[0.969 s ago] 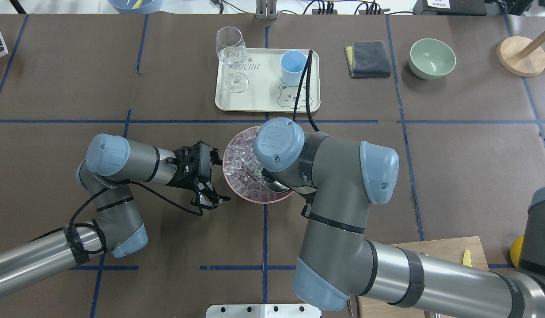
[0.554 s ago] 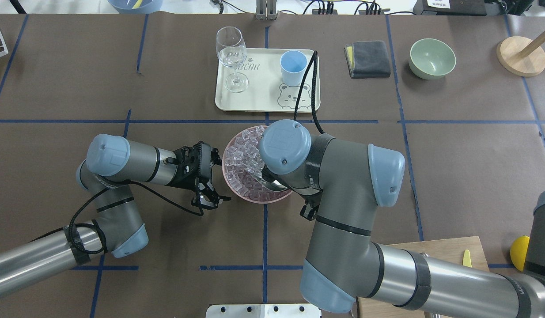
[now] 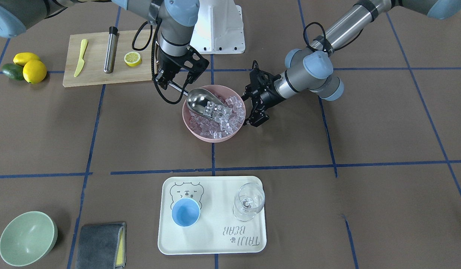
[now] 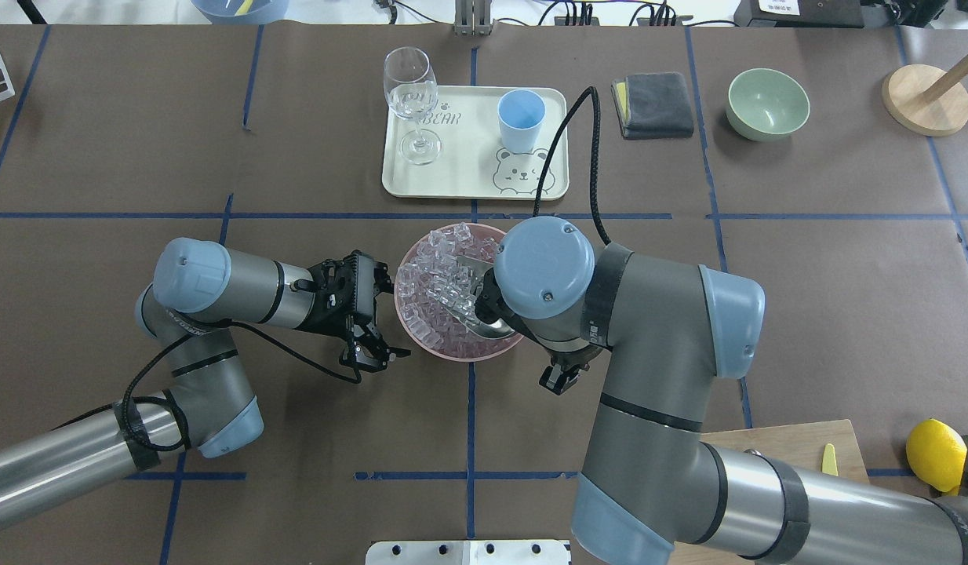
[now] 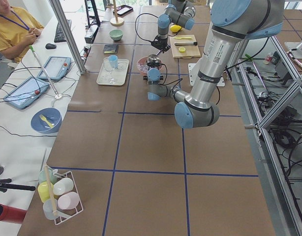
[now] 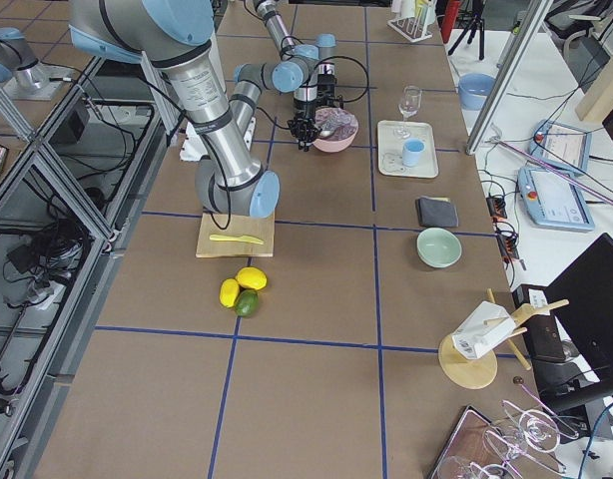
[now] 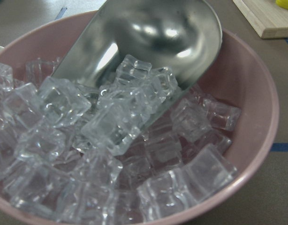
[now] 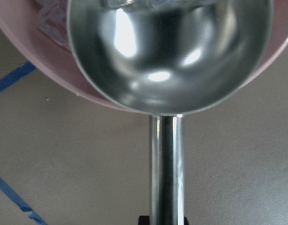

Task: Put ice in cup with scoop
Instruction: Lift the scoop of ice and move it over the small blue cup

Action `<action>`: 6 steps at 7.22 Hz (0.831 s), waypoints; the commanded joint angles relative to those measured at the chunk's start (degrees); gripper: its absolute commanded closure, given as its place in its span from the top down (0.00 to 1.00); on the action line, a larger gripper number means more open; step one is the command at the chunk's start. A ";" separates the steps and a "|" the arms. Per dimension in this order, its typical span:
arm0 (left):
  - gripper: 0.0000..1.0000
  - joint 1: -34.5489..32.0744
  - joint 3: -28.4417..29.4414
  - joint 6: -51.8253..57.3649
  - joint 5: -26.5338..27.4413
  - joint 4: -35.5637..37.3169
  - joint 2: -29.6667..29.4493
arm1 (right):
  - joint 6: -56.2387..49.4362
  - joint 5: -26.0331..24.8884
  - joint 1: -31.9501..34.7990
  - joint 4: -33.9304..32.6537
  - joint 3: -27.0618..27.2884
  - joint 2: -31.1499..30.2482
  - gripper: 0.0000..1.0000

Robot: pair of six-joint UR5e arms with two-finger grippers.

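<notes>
**Several cubes on the scoop, none showing in the cup**

Several pieces of ice [image 3: 221, 116] lie piled at the open lip of the steel scoop [image 3: 202, 102]. Its trough rests tilted in the pink bowl [image 3: 195, 132] at the middle of the tabletop. The right gripper [image 3: 170, 83] has its fingers clenched on the scoop's thin handle, on the robot's side of the bowl. The left gripper [image 3: 257, 120] hangs just beside the bowl's rim with its fingers spread and nothing between them. The light-blue cup [image 3: 185, 212] stands on the cream tray [image 3: 212, 239], on the far side of the bowl from the robot and well apart from it.

Likely trouble:
- The cubes sit near the lip rather than deep in the trough, so a lift without levelling could let them slide back.
- The cup's mouth looks small against the scoop, so a quick tip could scatter cubes over the tray.
- A wine glass [image 3: 248, 201] stands near the cup on the same tray, and a wide swing could knock it.
- Nothing holds the bowl, so a drag of the scoop might shift it toward the left gripper.

Seen from overhead, the right arm's wrist covers its fingers and most of the scoop. Whether the glass holds anything cannot be made out.
</notes>
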 commanded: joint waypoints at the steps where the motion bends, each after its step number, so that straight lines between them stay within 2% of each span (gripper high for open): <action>1: 1.00 -0.03 0.05 0.00 0.00 0.00 -0.10 | 0.32 0.16 0.33 0.49 3.43 -0.88 0.00; 4: 1.00 -0.03 -0.04 0.00 0.00 0.00 -0.10 | 0.41 0.77 2.17 0.23 6.42 -0.88 0.00; 5: 1.00 -0.03 -0.04 0.00 0.00 0.00 -0.10 | 0.41 2.34 4.01 -0.12 6.25 -0.88 0.00; 6: 1.00 0.06 0.05 0.00 0.00 0.00 -0.27 | 0.41 6.10 7.25 -1.00 5.99 -0.71 0.00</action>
